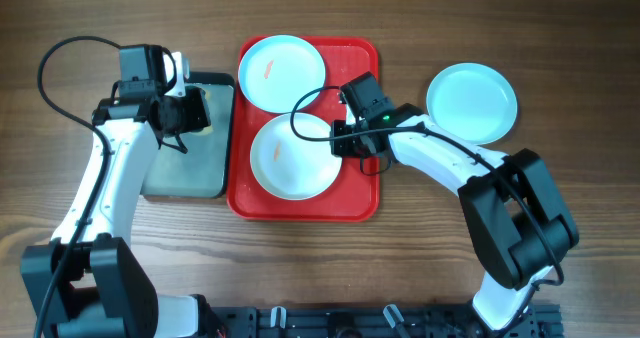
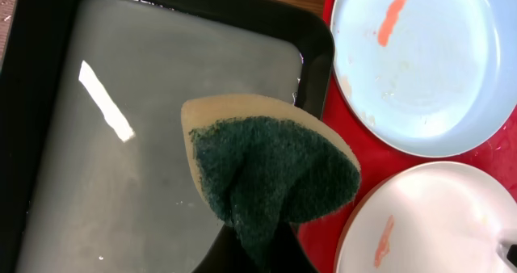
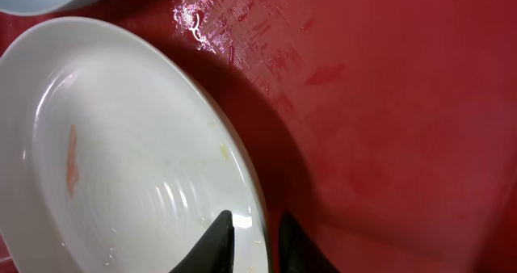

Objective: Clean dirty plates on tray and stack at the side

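Note:
On the red tray (image 1: 355, 203) lie two plates. The pale turquoise plate (image 1: 283, 70) at the back carries an orange-red smear, and so does the white plate (image 1: 295, 156) in front. Another turquoise plate (image 1: 472, 101) rests on the table to the tray's right. My right gripper (image 3: 257, 241) straddles the white plate's (image 3: 121, 168) right rim, one finger inside and one outside, closing on it. My left gripper (image 2: 262, 245) hangs over the metal pan, shut on a folded yellow and green sponge (image 2: 271, 168).
A black-rimmed metal pan (image 1: 185, 173) holding shallow water stands just left of the tray. The tray floor (image 3: 388, 103) to the right of the white plate is wet. Both arms reach in from the near edge, with cables looping above them.

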{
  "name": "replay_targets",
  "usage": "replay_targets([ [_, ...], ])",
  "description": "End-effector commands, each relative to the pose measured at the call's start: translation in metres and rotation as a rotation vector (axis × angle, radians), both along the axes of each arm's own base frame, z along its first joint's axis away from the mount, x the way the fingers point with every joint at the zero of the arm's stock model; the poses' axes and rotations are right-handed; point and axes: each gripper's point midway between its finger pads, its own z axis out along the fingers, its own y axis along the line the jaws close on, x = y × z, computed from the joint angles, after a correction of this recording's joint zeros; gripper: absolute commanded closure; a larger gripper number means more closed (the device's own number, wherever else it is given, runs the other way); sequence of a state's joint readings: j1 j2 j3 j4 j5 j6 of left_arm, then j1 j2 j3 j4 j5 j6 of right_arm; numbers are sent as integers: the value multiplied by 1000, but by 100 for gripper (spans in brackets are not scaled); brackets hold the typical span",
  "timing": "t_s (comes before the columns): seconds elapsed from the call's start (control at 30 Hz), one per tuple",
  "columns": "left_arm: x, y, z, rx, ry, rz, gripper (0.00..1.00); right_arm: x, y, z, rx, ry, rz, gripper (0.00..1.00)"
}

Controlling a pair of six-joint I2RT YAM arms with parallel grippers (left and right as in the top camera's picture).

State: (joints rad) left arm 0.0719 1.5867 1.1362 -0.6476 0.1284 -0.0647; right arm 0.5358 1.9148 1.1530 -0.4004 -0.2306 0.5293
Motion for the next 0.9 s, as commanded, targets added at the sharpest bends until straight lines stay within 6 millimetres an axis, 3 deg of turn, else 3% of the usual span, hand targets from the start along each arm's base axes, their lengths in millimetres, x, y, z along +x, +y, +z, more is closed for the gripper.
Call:
replay_targets([
  [0.0, -1, -4, -4, -10, 10, -15, 96, 5, -2, -2, -14, -8, -12, 86],
  [0.1, -1, -4, -4, -10, 10, -15, 96, 3, -3, -3, -19, 2, -11, 93],
  [0.33, 0, -4, -3, -9, 4, -15, 96, -1, -5, -4, -28, 19, -14, 95],
  [0.6, 20, -4, 20, -4, -80, -17, 96, 0, -5, -4, -27, 16, -14, 96],
  [0.67, 16, -16, 18, -35, -63, -49, 96, 0, -5, -4, -26, 17, -14, 96],
  [0.87, -8, -90, 17, -223, 23, -190, 96, 0, -4, -4, -25, 14, -14, 96],
])
